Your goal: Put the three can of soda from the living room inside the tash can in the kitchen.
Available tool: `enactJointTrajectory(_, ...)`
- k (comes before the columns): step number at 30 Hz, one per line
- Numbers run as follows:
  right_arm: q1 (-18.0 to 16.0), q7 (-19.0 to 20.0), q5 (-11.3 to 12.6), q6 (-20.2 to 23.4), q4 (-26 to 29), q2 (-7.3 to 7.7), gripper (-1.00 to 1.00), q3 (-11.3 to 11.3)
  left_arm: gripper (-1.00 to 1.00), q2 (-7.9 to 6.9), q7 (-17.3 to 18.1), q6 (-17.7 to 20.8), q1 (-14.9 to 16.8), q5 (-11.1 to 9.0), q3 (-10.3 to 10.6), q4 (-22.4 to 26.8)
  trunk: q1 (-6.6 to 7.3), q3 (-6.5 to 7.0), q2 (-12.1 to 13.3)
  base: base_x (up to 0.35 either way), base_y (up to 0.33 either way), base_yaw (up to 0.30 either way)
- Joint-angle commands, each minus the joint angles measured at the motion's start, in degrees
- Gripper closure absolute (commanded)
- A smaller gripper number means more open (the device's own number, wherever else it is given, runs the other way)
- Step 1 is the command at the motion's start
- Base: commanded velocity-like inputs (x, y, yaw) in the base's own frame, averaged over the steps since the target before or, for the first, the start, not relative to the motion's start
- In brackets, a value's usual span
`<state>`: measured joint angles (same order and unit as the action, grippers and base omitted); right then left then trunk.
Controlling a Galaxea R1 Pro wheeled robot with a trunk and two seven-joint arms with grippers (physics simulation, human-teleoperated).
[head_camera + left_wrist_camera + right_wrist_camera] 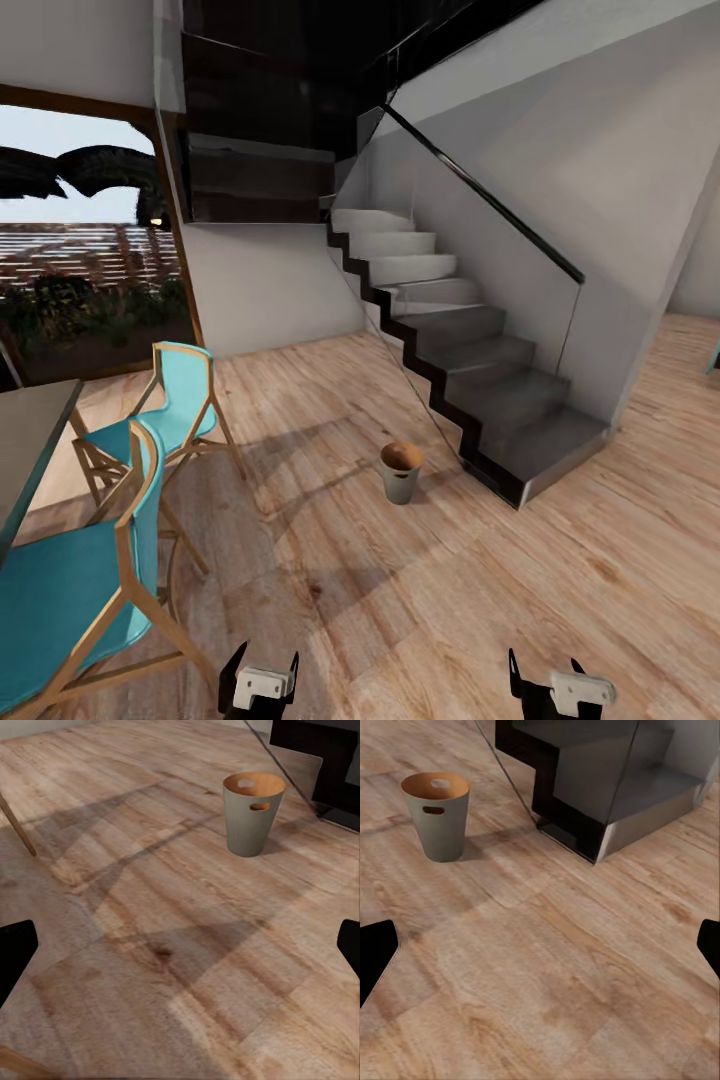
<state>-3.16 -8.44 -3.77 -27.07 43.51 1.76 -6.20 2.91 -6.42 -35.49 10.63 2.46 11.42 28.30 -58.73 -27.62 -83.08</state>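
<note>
- The tash can (401, 472) stands upright on the wood floor (420, 600), ahead of both arms, just left of the staircase's (480, 400) bottom step.
- Left claw (259, 683) and right claw (556, 686) both hang low and near, spread wide, holding nothing.
- The bin lies roughly between them, somewhat closer to the left claw's line; no soda can is visible in either.
</note>
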Motion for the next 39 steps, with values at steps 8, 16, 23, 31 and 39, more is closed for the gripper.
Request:
enactJointTrajectory(8, 0.00, 0.00, -0.01, 0.00, 0.00, 0.00, -1.00, 0.00, -1.00, -0.01, -0.01, -0.01, 0.00, 0.00, 0.00, 0.00, 0.00, 0.00, 0.00, 0.000, -0.020, 0.237)
enactJointTrajectory(16, 0.00, 0.00, -0.01, 0.00, 0.00, 0.00, -1.00, 0.00, -1.00, -0.01, 0.00, -0.01, 0.00, 0.00, 0.00, 0.00, 0.00, 0.00, 0.00, 0.000, -0.003, 0.243)
enactJointTrajectory(23, 0.00, 0.00, -0.01, 0.00, 0.00, 0.00, -1.00, 0.02, -1.00, 0.05, 0.00, 0.12, 0.00, 0.00, -0.06, 0.00, 0.00, 0.00, 0.00, 0.063, -0.021, 0.115)
enactJointTrajectory(31, 0.00, 0.00, -0.01, 0.00, 0.00, 0.00, -1.00, 0.05, -1.00, 0.08, 0.00, 0.24, 0.00, 0.02, -0.08, 0.00, 0.00, 0.00, 0.00, 0.262, -0.093, 0.013)
enactJointTrajectory(39, 0.00, 0.00, -0.01, 0.00, 0.00, 0.00, -1.00, 0.05, -1.00, 0.10, 0.00, 0.25, 0.00, 0.03, -0.09, 0.00, 0.00, 0.00, 0.00, 0.307, -0.134, 0.001)
